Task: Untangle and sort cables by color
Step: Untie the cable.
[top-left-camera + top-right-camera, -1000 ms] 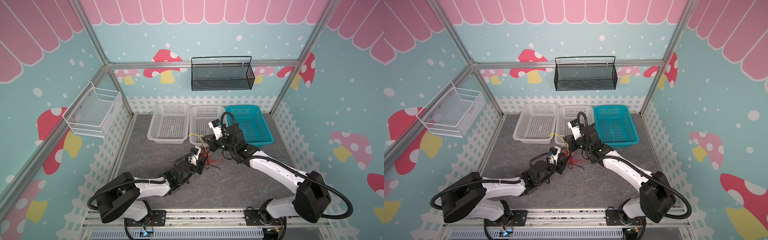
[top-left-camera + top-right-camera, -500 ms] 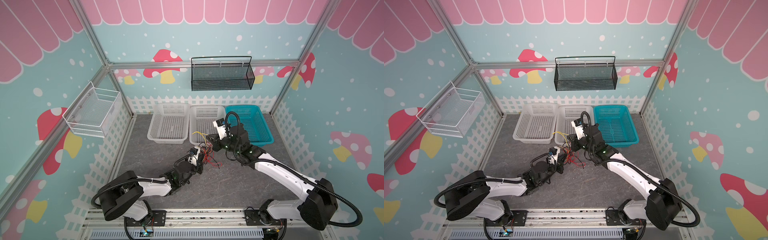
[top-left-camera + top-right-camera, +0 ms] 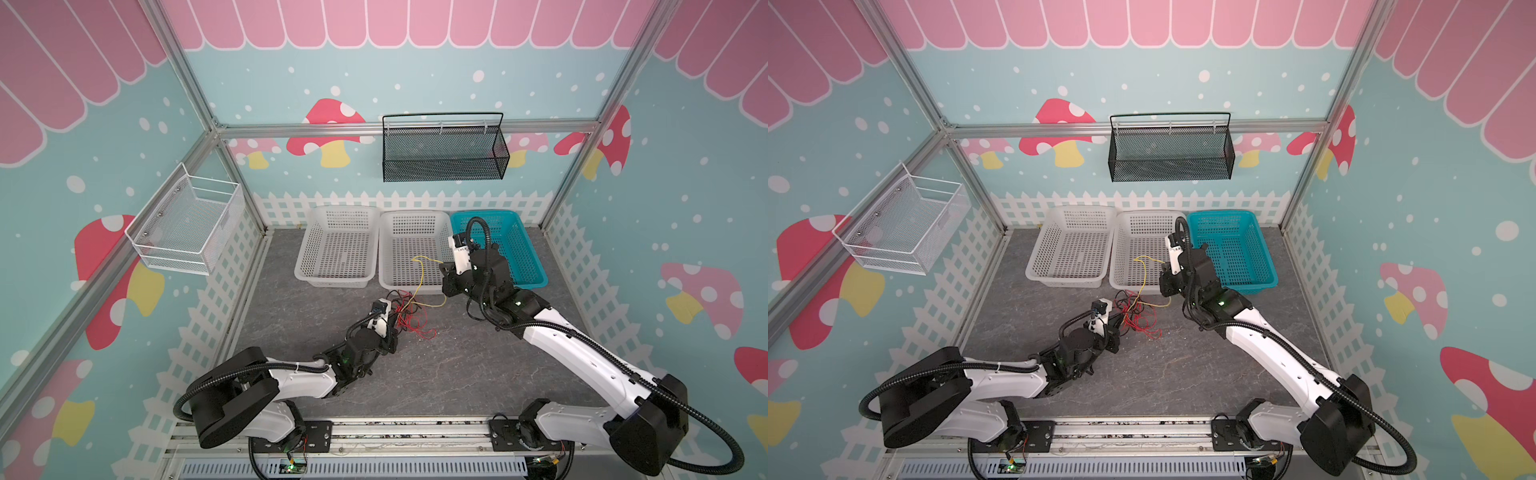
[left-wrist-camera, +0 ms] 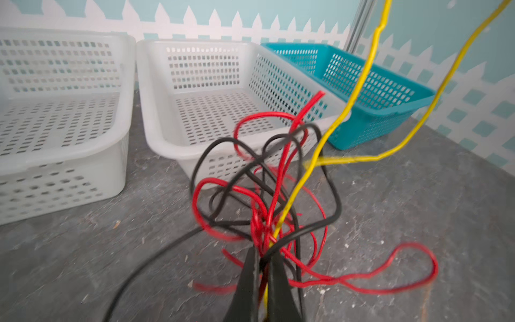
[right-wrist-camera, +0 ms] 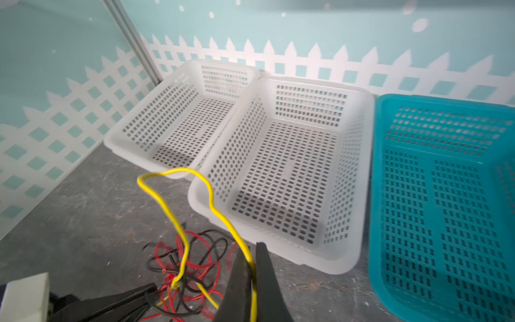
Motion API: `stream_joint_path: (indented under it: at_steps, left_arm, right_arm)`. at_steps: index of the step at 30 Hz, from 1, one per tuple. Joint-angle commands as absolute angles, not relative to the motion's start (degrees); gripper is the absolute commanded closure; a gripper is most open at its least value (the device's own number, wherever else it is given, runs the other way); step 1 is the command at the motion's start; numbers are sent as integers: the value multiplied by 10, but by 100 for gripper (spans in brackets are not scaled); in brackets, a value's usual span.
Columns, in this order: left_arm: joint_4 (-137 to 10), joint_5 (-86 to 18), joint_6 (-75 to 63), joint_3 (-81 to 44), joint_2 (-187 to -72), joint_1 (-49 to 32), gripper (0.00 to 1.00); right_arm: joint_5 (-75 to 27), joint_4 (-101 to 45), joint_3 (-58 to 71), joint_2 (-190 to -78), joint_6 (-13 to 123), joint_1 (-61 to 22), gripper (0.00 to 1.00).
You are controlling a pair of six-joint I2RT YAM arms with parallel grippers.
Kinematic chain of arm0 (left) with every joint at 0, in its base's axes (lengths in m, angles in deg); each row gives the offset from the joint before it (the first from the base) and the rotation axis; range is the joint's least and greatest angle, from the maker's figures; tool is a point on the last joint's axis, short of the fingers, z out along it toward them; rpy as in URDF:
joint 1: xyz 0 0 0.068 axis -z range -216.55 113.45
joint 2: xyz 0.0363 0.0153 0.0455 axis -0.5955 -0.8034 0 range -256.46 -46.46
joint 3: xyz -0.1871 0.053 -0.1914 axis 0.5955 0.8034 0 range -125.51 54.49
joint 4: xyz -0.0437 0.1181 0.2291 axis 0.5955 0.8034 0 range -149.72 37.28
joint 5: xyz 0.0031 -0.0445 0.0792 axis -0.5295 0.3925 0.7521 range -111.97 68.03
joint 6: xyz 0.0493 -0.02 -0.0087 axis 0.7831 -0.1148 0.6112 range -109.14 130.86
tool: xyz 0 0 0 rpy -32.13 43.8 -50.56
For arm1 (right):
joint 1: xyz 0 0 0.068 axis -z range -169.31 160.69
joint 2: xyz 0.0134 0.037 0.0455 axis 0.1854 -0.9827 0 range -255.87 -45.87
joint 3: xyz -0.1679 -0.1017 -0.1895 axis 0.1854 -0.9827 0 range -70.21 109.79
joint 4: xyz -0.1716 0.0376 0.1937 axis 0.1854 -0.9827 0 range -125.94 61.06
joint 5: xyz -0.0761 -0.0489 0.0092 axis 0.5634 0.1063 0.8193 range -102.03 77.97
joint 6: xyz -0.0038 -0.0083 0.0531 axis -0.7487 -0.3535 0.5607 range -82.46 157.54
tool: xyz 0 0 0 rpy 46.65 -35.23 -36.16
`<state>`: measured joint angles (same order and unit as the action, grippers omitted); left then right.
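The cables (image 3: pixel 409 318) (image 3: pixel 1136 318) are a knot of red and black wires on the grey floor, in front of the middle white basket. A yellow cable (image 3: pixel 422 276) (image 5: pixel 181 237) rises out of the knot in a loop. My left gripper (image 4: pixel 263 256) (image 3: pixel 394 323) is low at the knot's near-left side. It is shut on a bunch of red, black and yellow strands. My right gripper (image 5: pixel 252 256) (image 3: pixel 444 266) is raised over the middle basket's front right corner, shut on the yellow cable.
Three baskets stand in a row at the back: a white one (image 3: pixel 332 283), a middle white one (image 3: pixel 384 249) and a teal one (image 3: pixel 536 270). A black mesh basket (image 3: pixel 442 174) and a white wire basket (image 3: pixel 187 224) hang on the walls.
My left gripper has shut on the knot. My right gripper has lifted away to the back right with the yellow cable, drawing a longer loop out of the tangle.
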<state>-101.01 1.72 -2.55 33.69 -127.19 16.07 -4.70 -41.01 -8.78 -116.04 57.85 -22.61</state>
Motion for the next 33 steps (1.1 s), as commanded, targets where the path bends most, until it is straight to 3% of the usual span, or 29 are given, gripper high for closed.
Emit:
stream_joint_path:
  at_steps: [1, 15, 21, 25, 33]
  left_arm:
    - [-938, 55, -46, 352, -1263, 157, 100]
    - [-882, 70, -54, 372, -1212, 150, 100]
    - [-898, 49, -46, 363, -1207, 149, 100]
    - [-905, 25, -40, 338, -1225, 149, 100]
    - [-907, 17, -34, 313, -1261, 149, 100]
  right_arm:
    - [22, -409, -71, -1141, 576, -197, 100]
    - [8, -433, -76, -1099, 561, -104, 100]
    - [-185, -376, -101, -1109, 555, -102, 100]
    - [-244, -361, -124, -1128, 559, -104, 100]
    - [-173, -366, -123, -1157, 553, -105, 100]
